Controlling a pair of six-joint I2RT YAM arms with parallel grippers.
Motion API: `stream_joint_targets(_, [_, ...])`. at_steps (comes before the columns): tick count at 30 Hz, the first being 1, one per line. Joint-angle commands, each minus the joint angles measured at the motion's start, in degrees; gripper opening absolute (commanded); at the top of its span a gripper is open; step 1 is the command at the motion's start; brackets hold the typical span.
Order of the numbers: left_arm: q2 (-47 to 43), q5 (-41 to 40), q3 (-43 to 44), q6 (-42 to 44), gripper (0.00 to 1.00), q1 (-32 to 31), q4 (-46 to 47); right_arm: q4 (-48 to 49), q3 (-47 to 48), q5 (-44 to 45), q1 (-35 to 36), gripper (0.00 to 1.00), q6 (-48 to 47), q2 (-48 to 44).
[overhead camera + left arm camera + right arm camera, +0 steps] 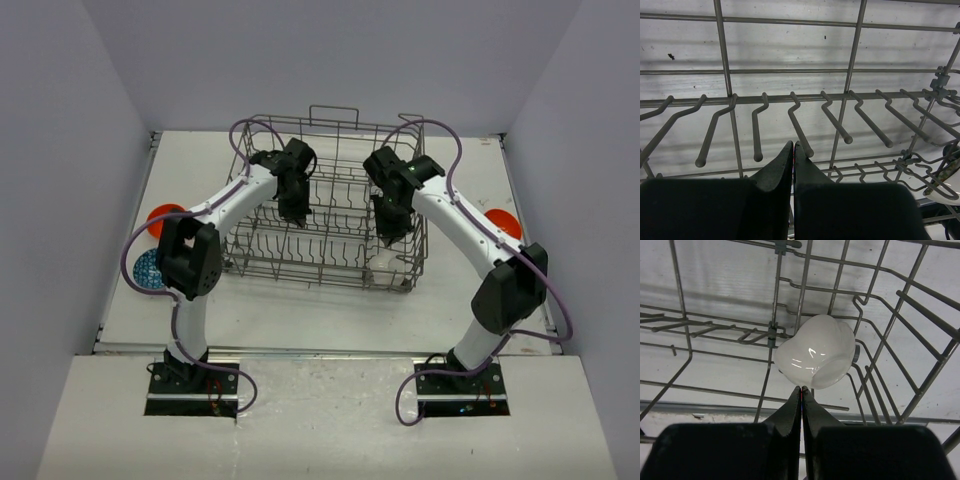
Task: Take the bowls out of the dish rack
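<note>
Fingertips of the right gripper [801,389] meet, empty, above the white bowl [816,352], which lies in the dish rack [927,314]; the left gripper [793,146] hangs closed, empty, over tines [756,140].

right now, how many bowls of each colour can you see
orange bowls: 2
blue-teal speckled bowl: 1
white bowl, in the dish rack: 1
total: 4
a pale patterned rim at the left wrist view's edge is too cut off to count
</note>
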Motion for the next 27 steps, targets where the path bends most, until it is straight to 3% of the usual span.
stream_joint_targets(1, [-0.7, 0.0, -1.0, 2.0, 0.0, 0.6, 0.5, -1.7, -1.7, 3.9, 0.1, 0.0, 1.7, -0.4])
stream_joint_targets(18, [-0.7, 0.1, -1.3, 2.4, 0.0, 0.7, 0.4, -1.0, -7.8, 8.0, 0.6, 0.0, 2.2, 1.9])
stream_joint_targets(27, [-0.3, 0.2, -1.0, 2.5, 0.0, 0.7, 0.2, 1.7, -11.2, 6.1, 1.0, 0.0, 2.3, 1.9])
